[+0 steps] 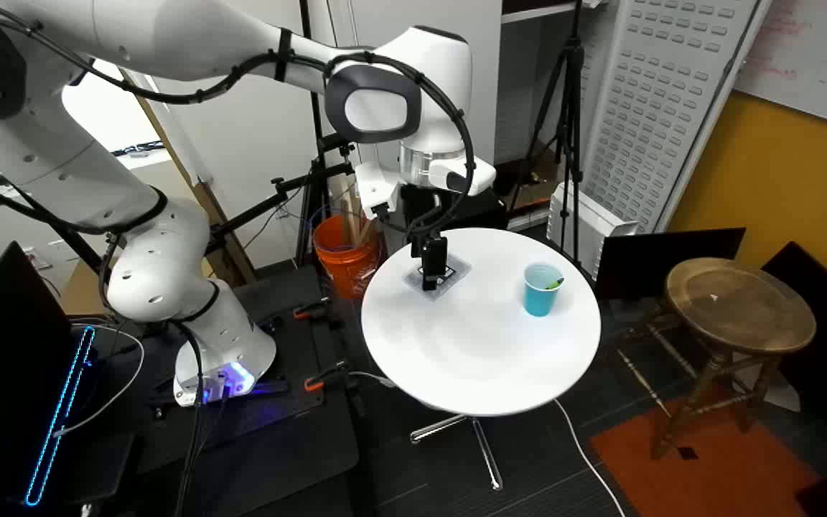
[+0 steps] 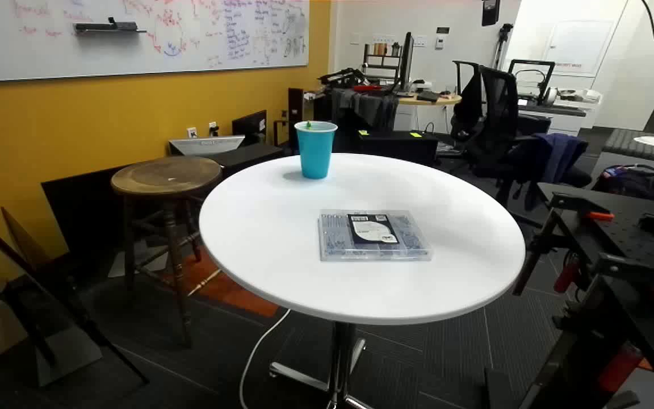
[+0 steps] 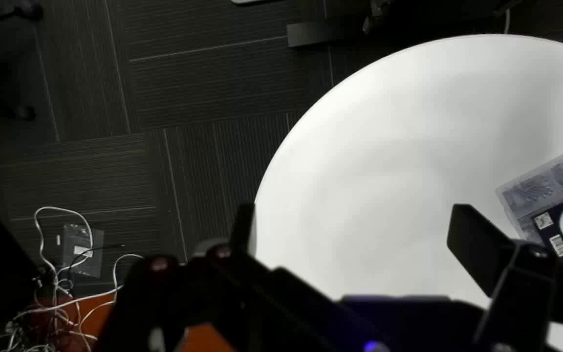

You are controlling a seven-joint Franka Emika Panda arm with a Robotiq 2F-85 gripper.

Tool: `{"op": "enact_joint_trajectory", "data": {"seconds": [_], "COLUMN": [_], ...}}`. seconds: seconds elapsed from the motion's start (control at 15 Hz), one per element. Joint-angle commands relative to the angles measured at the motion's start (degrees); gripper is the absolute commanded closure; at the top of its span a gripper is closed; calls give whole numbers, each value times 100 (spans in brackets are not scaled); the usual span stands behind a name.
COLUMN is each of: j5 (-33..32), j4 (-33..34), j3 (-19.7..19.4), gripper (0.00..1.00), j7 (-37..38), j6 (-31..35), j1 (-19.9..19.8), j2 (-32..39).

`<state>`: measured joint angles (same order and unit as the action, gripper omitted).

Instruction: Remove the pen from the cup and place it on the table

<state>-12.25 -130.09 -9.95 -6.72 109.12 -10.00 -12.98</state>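
Note:
The light blue cup (image 1: 539, 298) stands upright on the round white table (image 1: 478, 359), at the side away from the robot base. It also shows in an exterior view (image 2: 315, 153) near the far rim. The bright green pen (image 1: 555, 284) leans inside the cup with only its upper end above the rim; the rest is hidden. A small green tip of the pen (image 2: 309, 125) shows there too. My gripper (image 1: 430, 273) is over the opposite part of the table, well apart from the cup. In the wrist view the gripper (image 3: 354, 215) is open with nothing between its fingers. Cup and pen are out of the wrist view.
A clear flat plastic box with a dark label (image 2: 375, 236) lies on the table, beneath and beside the gripper; it also shows in the wrist view (image 3: 550, 200). A wooden stool (image 1: 736, 305), an orange bucket (image 1: 345, 258) and a black tripod (image 1: 568, 129) stand around the table.

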Motion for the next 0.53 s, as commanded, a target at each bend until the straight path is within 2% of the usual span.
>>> {"op": "enact_joint_trajectory", "data": {"seconds": [0.0,0.33,0.47], "j5": [0,0,71], "j4": [7,7,7], "j3": [-7,-7,-21], "gripper": [0,0,0], "j7": [1,1,16], "j6": [-9,-8,389], "j1": [9,9,26], "j2": [1,1,44]}}
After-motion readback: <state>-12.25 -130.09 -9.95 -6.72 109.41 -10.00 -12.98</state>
